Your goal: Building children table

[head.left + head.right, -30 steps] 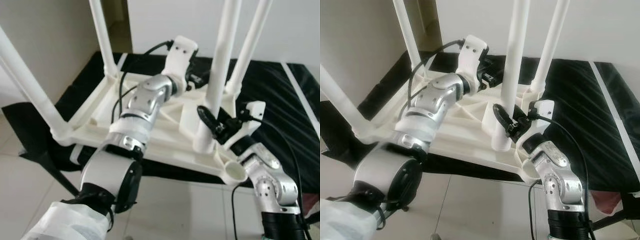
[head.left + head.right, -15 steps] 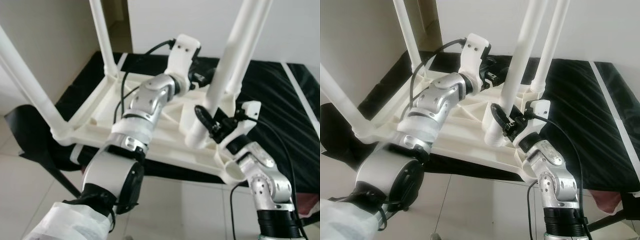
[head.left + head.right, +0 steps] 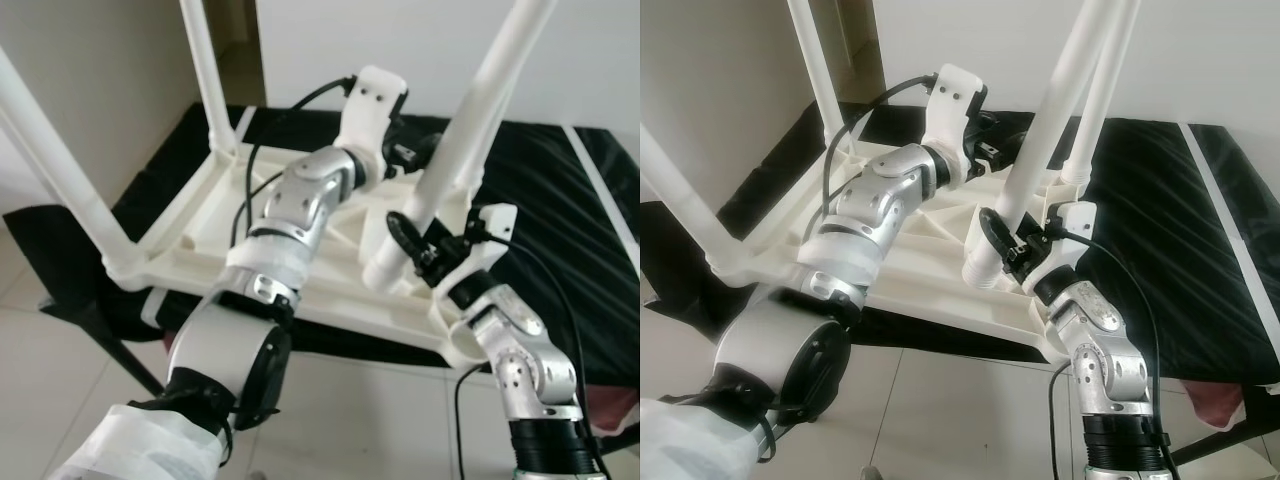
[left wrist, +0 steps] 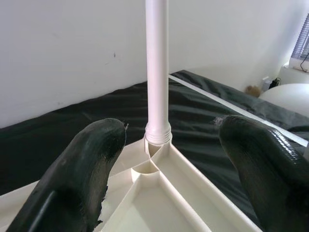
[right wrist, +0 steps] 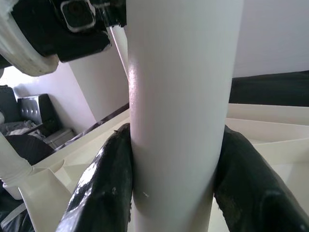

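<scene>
A white plastic table top lies upside down on a black cloth. Three white legs stand in its corner sockets: far left, near left and far right. My right gripper is shut on a fourth, loose leg. That leg leans up to the right, its lower end hanging over the underside just left of the open near-right corner socket. In the right wrist view the fingers clamp the leg. My left gripper hovers open over the far side, facing the far-right leg.
The black cloth covers a low surface with a white stripe along its right side. Pale tiled floor lies in front of it. A wall stands close behind, and a dark frame juts out at the near left.
The loose leg has tilted further, its top swinging right and its lower end moving left, away from the near-right socket. My right gripper barely moved. The left arm barely shifted.
</scene>
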Available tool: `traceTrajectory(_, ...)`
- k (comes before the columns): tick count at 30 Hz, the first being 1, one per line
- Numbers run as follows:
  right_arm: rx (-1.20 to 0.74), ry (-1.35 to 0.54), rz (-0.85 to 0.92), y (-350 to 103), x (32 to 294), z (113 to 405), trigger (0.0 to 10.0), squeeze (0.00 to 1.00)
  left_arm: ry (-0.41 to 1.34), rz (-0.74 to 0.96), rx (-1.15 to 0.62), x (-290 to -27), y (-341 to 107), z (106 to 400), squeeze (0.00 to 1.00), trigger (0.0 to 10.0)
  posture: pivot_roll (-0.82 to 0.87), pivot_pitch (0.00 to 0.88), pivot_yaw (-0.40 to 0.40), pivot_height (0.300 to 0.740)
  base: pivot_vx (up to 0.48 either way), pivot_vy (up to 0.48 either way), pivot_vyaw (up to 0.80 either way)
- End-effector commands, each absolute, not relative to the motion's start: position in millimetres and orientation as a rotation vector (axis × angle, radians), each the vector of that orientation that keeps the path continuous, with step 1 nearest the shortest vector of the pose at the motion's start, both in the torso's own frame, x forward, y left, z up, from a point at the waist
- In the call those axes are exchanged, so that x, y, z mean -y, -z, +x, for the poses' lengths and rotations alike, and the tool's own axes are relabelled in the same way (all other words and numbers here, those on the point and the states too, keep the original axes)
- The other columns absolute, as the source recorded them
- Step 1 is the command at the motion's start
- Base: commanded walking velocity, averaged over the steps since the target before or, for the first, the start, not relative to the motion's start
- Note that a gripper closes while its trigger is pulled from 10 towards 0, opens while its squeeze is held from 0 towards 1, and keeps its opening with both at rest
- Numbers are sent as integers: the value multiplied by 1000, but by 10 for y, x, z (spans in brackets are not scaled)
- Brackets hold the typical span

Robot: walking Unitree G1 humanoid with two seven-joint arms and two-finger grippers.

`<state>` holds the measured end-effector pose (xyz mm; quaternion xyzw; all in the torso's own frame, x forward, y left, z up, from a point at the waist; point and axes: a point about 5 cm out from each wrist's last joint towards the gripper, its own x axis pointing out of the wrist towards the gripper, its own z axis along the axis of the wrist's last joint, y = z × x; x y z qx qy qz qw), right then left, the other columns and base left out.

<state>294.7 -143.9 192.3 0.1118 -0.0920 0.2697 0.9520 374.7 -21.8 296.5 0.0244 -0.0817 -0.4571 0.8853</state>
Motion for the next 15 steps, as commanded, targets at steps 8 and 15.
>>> traceTrajectory(8,167,-572,215,-1881,1356,2952,10000,0,956,42,216,231,-3063,3736,0,10000,-7,0,0,740,0,0,0)
traceTrajectory(15,200,-438,190,-1946,1522,2977,10000,0,868,40,204,-34,-2995,3860,0,10000,-14,2,3,740,0,0,0)
